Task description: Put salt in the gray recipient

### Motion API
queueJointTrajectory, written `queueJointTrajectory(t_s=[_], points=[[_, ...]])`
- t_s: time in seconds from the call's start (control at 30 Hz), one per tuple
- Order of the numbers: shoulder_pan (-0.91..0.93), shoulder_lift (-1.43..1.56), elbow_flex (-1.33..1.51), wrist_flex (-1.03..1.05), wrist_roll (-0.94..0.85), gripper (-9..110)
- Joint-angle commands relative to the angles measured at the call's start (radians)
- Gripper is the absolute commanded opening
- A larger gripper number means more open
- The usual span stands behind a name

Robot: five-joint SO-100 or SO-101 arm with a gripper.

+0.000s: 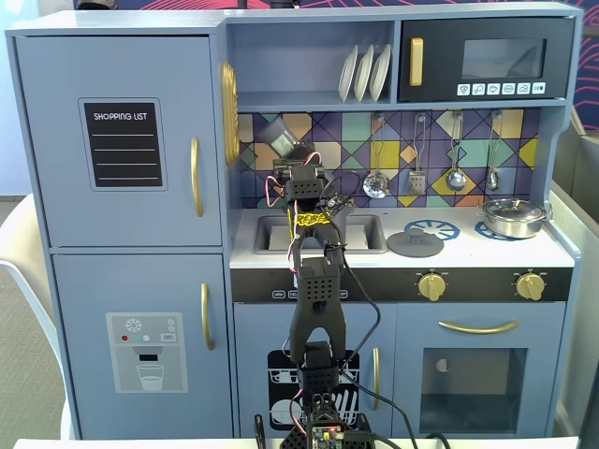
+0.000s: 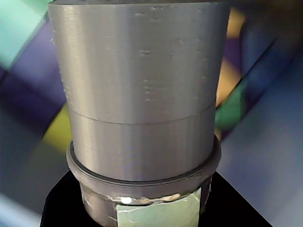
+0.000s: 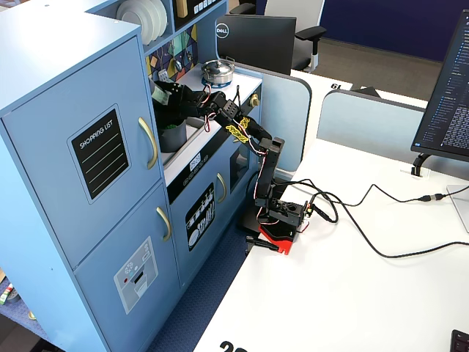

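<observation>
My gripper is shut on a grey cylindrical salt shaker and holds it tilted in the air above the left end of the toy kitchen's sink. In the wrist view the shaker fills the frame, its wide ring and a pale label sitting between the black jaws, with the coloured backsplash blurred behind. In a fixed view from the side, the gripper hangs over a dark grey round container at the sink. A silver pot stands on the right burner, and it also shows in the side view.
A grey lid lies on the left burner. Utensils hang on the backsplash. The fridge cabinet walls in the sink's left side, and a shelf with white plates is overhead. Cables run across the white desk.
</observation>
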Motion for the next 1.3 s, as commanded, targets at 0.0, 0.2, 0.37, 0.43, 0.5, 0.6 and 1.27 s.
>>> queueJointTrajectory(t_s=[0.0, 0.2, 0.37, 0.43, 0.5, 0.6, 1.27], points=[[-0.011, 0.06, 0.005, -0.189, -0.005, 0], [-0.012, 0.051, -0.028, -0.091, -0.026, 0], [0.002, 0.012, -0.124, 0.202, 0.006, 0], [-0.002, 0.011, -0.12, 0.236, 0.009, 0], [-0.011, 0.012, -0.112, 0.227, 0.005, 0], [-0.017, 0.046, -0.029, 0.052, -0.037, 0], [-0.014, -0.018, -0.081, 0.15, -0.028, 0]])
